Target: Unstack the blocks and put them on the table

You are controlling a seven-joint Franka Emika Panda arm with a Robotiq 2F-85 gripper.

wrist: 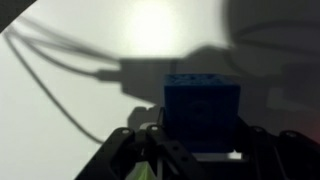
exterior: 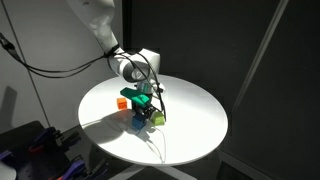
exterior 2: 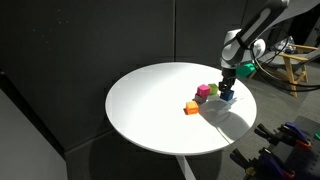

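Observation:
My gripper (exterior: 146, 108) (exterior 2: 227, 92) is a little above the table (exterior: 190, 125) (exterior 2: 150, 110). In the wrist view its fingers (wrist: 200, 150) sit on both sides of the blue block (wrist: 201, 108) and look shut on it. The blue block also shows in both exterior views (exterior: 138, 122) (exterior 2: 229, 97), just above the tabletop. The yellow-green block (exterior: 157, 117) (exterior 2: 211, 88) (wrist: 146, 173) lies close beside it. The magenta block (exterior 2: 203, 91) sits on the grey block, next to the yellow-green one.
An orange cube (exterior: 124, 101) (exterior 2: 190, 107) lies on the table near the blocks. Cables hang from the arm and cast shadows across the white top. A wooden frame (exterior 2: 296, 65) stands beyond the table.

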